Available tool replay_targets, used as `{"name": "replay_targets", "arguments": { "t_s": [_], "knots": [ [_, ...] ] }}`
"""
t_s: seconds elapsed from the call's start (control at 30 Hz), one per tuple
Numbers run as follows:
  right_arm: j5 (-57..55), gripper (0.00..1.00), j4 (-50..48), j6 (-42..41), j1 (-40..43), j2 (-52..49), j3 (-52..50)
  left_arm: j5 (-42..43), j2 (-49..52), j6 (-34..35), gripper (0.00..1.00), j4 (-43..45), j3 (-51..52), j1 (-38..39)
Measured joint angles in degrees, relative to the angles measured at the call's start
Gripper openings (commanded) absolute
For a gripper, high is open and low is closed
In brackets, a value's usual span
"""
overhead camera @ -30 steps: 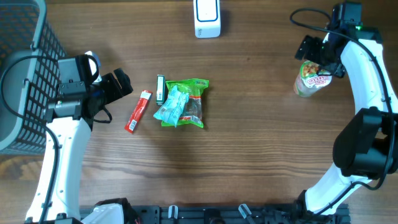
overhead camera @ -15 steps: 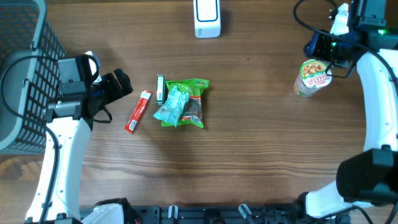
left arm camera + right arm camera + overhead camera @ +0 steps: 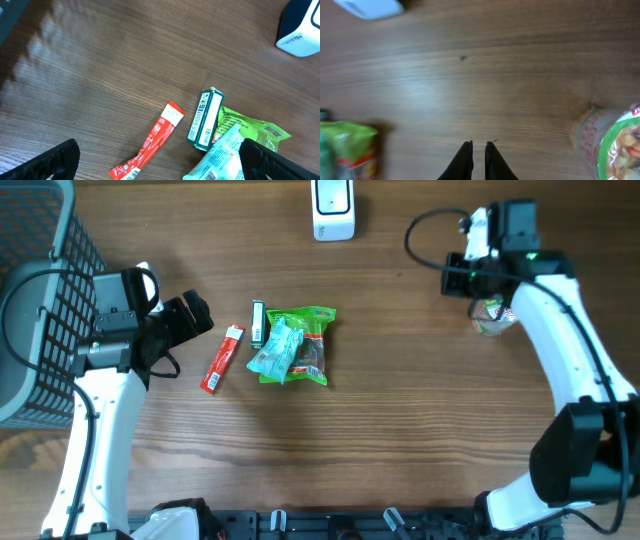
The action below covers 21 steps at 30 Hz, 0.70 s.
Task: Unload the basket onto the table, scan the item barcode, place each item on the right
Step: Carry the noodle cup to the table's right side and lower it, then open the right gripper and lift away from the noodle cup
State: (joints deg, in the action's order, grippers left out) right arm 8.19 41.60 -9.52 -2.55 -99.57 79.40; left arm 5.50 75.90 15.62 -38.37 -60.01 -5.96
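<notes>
Across the worktop (image 3: 400,430), almost all the change since 1 s ago is on the right side. Wire basket (image 3: 40,270) sits at far left, w/ left arm (image 3: 100,410) beside it. Left tool (image 3: 192,320) is spread wide & empty, same pose as before, just left of the item cluster. Right arm (image 3: 560,350) is what moved: 1 s ago its tool stood wide apart at the noodle cup, now it has swung left toward centre. Right tool (image 3: 479,155) is clenched, fingertips nearly touching, nothing between them. Scanner (image 3: 333,210) sits at top-centre edge, well apart from every item. Noodle cup (image 3: 615,145) stands on the worktop at right, partly under the arm from overhead, off to the right of the fingers & untouched. Green packet (image 3: 310,330) lies mid-worktop w/ pale blue packet (image 3: 275,352) on top. Red stick (image 3: 222,360) lies near its left side, w/ small green box (image 3: 258,323) between, touching the packet's edge. Meaning, prob.: nothing is in hand, so no barcode is being shown to the scanner. Whether the cup is done w/ or the grab missed, can't tell. Any scan now needs a fresh grasp.
</notes>
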Motion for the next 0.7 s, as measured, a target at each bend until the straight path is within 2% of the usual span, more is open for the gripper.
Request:
{"name": "replay_targets", "arguments": {
  "t_s": [0.17, 0.4, 0.57, 0.7],
  "knots": [
    [-11.9, 0.16, -1.4, -2.8, 0.2, -0.6, -3.1, 0.0, 0.0, 0.0, 1.0, 0.0, 0.0, 0.0],
    [-22.8, 0.21, -0.8, -4.4, 0.3, -0.7, -3.1, 0.0, 0.0, 0.0, 1.0, 0.0, 0.0, 0.0],
    [-29.7, 0.2, 1.0, -4.5, 0.5, -0.7, -3.1, 0.0, 0.0, 0.0, 1.0, 0.0, 0.0, 0.0],
    [-29.7, 0.19, -1.0, -4.3, 0.5, -0.7, -3.1, 0.0, 0.0, 0.0, 1.0, 0.0, 0.0, 0.0]
  ]
}}
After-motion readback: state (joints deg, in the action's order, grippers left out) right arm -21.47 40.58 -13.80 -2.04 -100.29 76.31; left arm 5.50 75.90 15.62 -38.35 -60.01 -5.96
